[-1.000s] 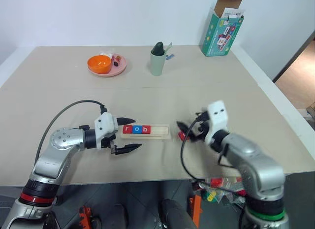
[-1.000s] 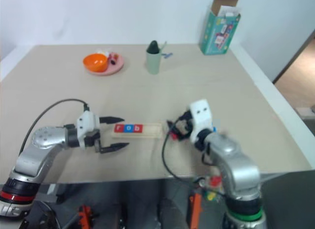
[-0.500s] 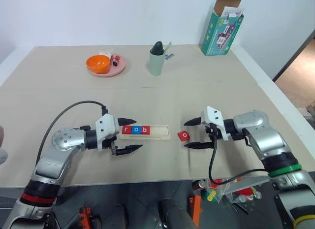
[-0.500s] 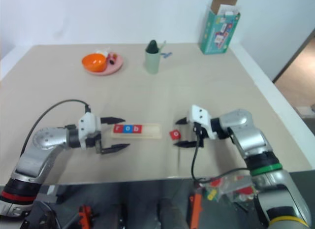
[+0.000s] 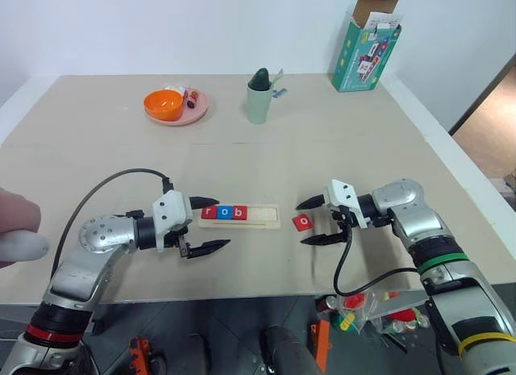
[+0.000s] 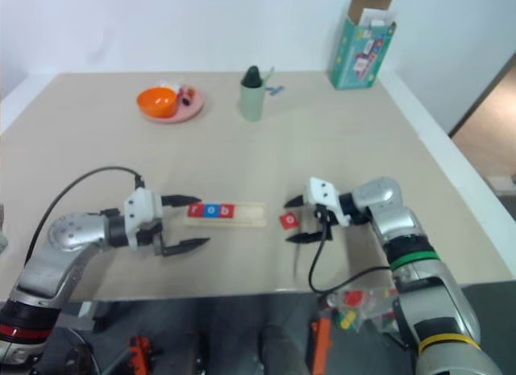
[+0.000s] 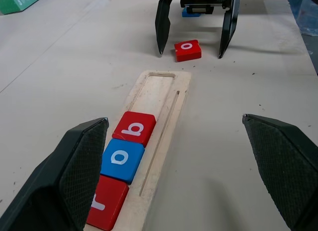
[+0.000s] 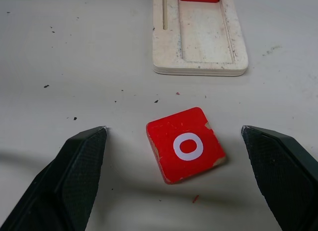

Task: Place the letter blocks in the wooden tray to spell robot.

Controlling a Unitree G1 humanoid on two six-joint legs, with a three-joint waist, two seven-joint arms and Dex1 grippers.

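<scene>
- Tiles reading "r", "o", "b" sit in the wooden tray (image 5: 240,216): a red "r" tile (image 7: 105,208) at its left end, then a blue "o" tile (image 7: 122,159), then a red "b" tile (image 7: 134,128), each touching the next.
- Right part of the tray's groove is bare wood, with a thin slot running along the near side of the groove.
- Loose red "o" tile (image 8: 186,144) lies flat on the table (image 5: 339,149), just right of the tray's right end and apart from it, turned slightly askew; its corners are chipped.
- Right gripper (image 5: 310,222) points left at this tile with its fingers spread wide, one finger on the far side and one on the near side of it, neither touching.
- Left gripper (image 5: 211,224) sits at the tray's left end, fingers wide apart and holding nothing; the far finger reaches the tray's left end, the near finger lies just in front of the tray.
- Small blue piece (image 7: 191,12) shows behind the right gripper; any letter on it is hidden.
- Far across the table stand a pink plate (image 5: 196,111) with an orange bowl (image 5: 164,105), a pale green cup (image 5: 258,103) and an open teal box (image 5: 363,46) whose printing is too small to read.
- Person's hand (image 5: 18,227) shows at the left edge.
</scene>
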